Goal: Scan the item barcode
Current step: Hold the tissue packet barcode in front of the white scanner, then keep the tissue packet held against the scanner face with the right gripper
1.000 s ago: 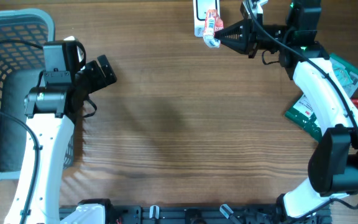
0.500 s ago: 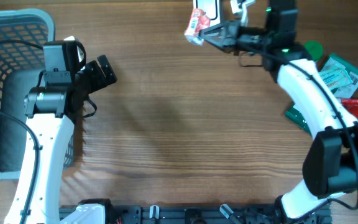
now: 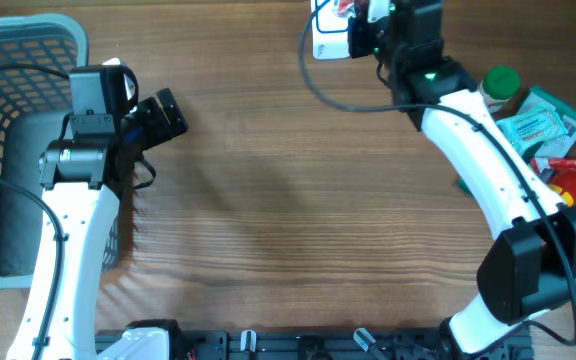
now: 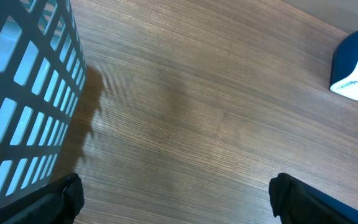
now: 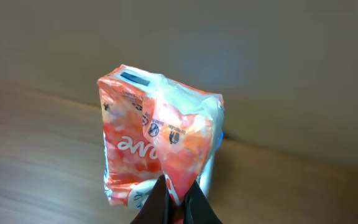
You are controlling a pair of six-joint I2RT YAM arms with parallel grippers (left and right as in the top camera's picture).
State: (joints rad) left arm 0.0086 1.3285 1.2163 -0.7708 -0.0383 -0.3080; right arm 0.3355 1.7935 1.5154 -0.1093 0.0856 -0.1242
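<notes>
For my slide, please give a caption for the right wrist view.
Right claw shut on the lower edge of an orange-and-white packet.

**Packet carried up over the scanner**

The right gripper (image 5: 176,200), clamped on the orange-and-white packet (image 5: 160,149), has moved from beside the white scanner (image 3: 324,38) to the top edge of the frame, over it. Its arm has swung left, uncovering a green-capped bottle (image 3: 501,80) at upper right.
</notes>
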